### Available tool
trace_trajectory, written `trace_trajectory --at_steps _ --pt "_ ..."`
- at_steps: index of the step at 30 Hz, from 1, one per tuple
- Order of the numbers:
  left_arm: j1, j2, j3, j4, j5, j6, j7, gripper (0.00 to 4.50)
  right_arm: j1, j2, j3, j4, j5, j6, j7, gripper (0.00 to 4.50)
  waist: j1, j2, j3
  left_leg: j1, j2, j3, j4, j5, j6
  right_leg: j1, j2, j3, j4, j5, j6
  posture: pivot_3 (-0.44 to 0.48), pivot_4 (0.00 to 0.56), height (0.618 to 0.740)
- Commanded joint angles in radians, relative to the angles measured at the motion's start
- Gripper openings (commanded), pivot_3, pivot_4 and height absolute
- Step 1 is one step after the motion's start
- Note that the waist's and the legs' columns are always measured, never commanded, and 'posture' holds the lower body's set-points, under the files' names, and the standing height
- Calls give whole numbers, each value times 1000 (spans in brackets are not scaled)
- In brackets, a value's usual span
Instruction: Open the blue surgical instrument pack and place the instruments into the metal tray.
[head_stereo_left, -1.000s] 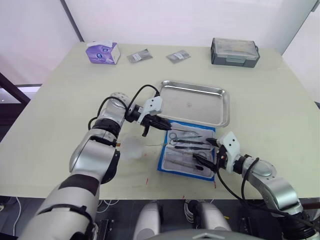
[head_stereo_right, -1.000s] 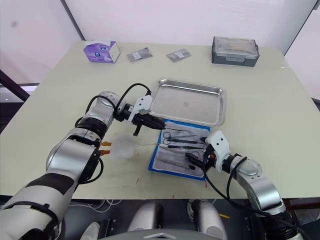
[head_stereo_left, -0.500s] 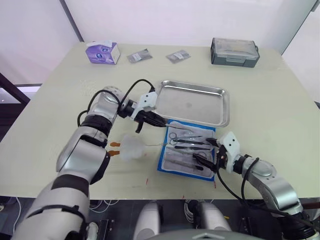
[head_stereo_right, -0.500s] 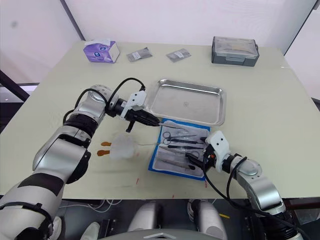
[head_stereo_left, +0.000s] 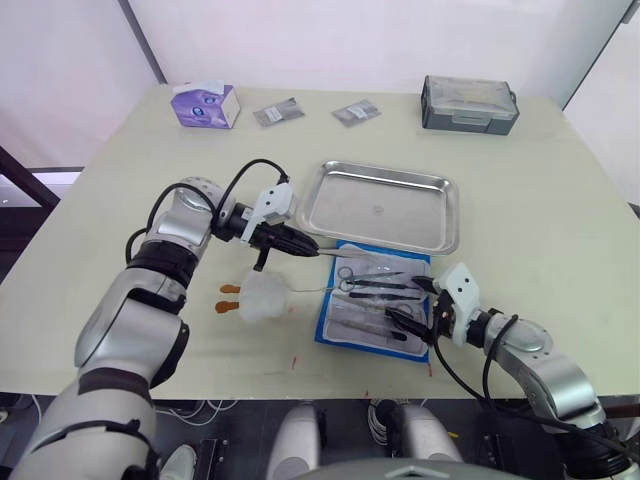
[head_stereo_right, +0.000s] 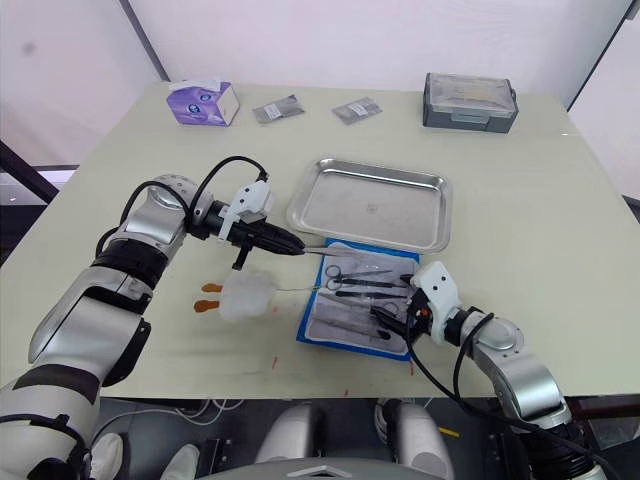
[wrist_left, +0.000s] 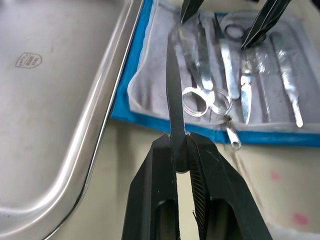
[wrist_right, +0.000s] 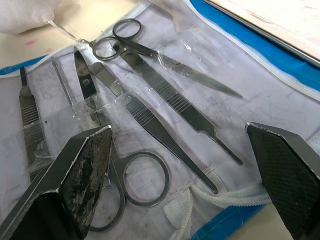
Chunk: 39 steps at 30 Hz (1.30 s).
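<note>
While the left gripper (wrist_left: 181, 150) is clenched on a slim dark instrument (wrist_left: 174, 85), swing it up-frame over the metal tray (head_stereo_left: 385, 205) rim before releasing. Right gripper (wrist_right: 180, 175) hangs released over the blue surgical instrument pack (head_stereo_left: 335, 325).

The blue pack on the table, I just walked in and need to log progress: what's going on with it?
The blue surgical instrument pack lies unfolded beside the metal tray, which holds nothing yet. The left gripper is shut on a slim dark instrument, holding it at the pack's edge near the tray's corner. The right gripper hangs open over the pack's other end, above scissors and forceps that lie in the clear lining.
</note>
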<state>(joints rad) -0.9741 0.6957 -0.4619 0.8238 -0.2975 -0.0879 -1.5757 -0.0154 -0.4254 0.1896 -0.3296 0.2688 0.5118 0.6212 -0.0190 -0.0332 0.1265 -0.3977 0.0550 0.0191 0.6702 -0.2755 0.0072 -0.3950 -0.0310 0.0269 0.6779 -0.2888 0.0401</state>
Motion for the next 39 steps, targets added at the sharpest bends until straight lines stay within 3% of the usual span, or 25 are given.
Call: trace_trajectory --at_steps 1,5,10,15,23,30,39 --pt "3 42 33 -52 -26 29 -39 75 37 -6 53 101 -27 51 5 4500 0 0 0 0 0 0 0 0 0 0 0 0 0 0 0 0 150 738" --pt "-7 66 48 -58 -41 49 -39 75 36 -7 52 102 -28 50 6 4500 0 0 0 0 0 0 0 0 0 0 0 0 0 0 0 0 150 738" --pt "-56 2 201 -17 -81 138 -5 75 35 -4 52 104 -30 48 6 4500 3 0 0 0 0 0 0 0 0 0 0 0 0 0 0 0 150 738" --pt "-55 -80 330 -39 -69 211 199 75 36 -3 53 105 -32 40 7 4500 1 0 0 0 0 0 0 0 0 0 0 0 0 0 0 0 150 738" --pt "24 -168 434 -160 -25 323 523 75 53 -1 50 109 -47 -24 8 4500 1 0 0 0 0 0 0 0 0 0 0 0 0 0 0 0 150 738" --pt "99 -196 448 -276 17 434 683 75 63 -3 58 130 -63 -95 19 4500 1 0 0 0 0 0 0 0 0 0 0 0 0 0 0 0 150 738" --pt "104 -276 457 -232 100 452 925 75 74 -6 70 172 -83 -210 45 4500 4 0 0 0 0 0 0 0 0 0 0 0 0 0 0 0 150 738"
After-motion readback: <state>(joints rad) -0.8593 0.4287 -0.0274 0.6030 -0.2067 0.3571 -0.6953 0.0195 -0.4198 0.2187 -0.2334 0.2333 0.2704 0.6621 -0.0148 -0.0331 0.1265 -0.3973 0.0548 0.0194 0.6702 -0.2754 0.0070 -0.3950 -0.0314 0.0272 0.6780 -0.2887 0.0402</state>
